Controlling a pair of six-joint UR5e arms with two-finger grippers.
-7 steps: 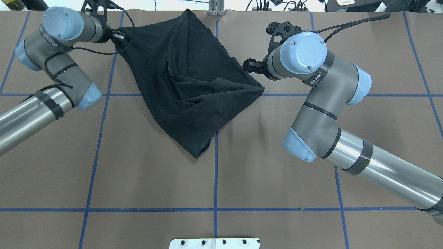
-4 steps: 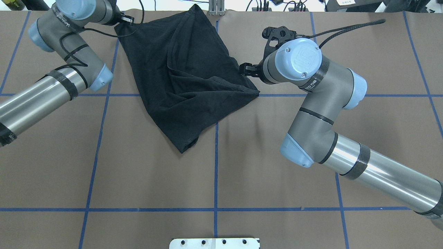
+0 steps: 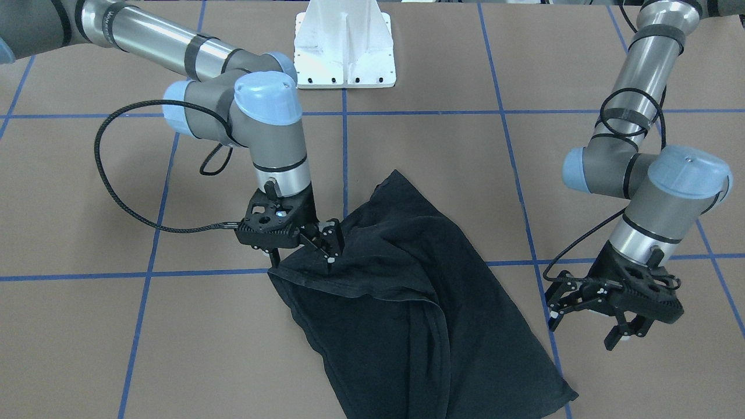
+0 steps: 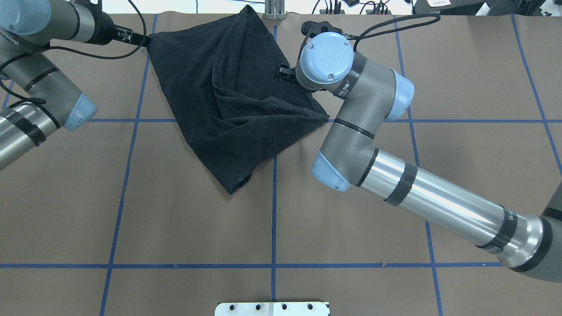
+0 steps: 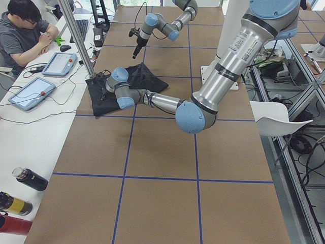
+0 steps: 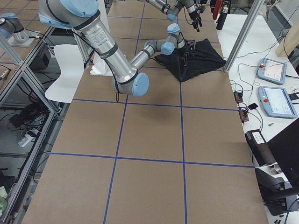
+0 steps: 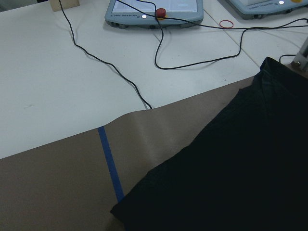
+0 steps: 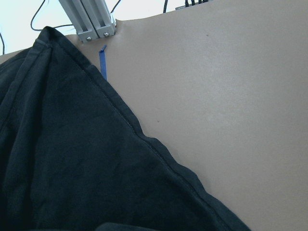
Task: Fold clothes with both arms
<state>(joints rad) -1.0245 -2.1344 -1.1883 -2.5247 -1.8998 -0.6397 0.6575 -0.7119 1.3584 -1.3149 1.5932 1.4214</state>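
The black T-shirt (image 4: 228, 101) lies crumpled and partly folded over itself at the far middle of the brown table; no print or logo shows. It also shows in the front view (image 3: 407, 314). My left gripper (image 4: 134, 37) is open and empty, just left of the shirt's far left corner; in the front view (image 3: 556, 308) it hovers apart from the cloth. My right gripper (image 4: 283, 72) is over the shirt's right edge, and in the front view (image 3: 330, 243) its jaws look spread over the hem. Both wrist views show cloth and table, the left (image 7: 240, 183) and the right (image 8: 72, 159), with no fingers.
The white pedestal base (image 3: 343, 46) stands at the robot's side. An aluminium post (image 4: 274, 11) rises at the far edge by the shirt's top corner. Cables and touch panels (image 7: 154, 7) lie on the white desk beyond. A seated person (image 5: 23, 30) is there.
The left gripper dragged the shirt's corner toward the far edge, then let go and drew back left. The right gripper moved left and farther, onto the shirt's right edge. The shirt now lies still.
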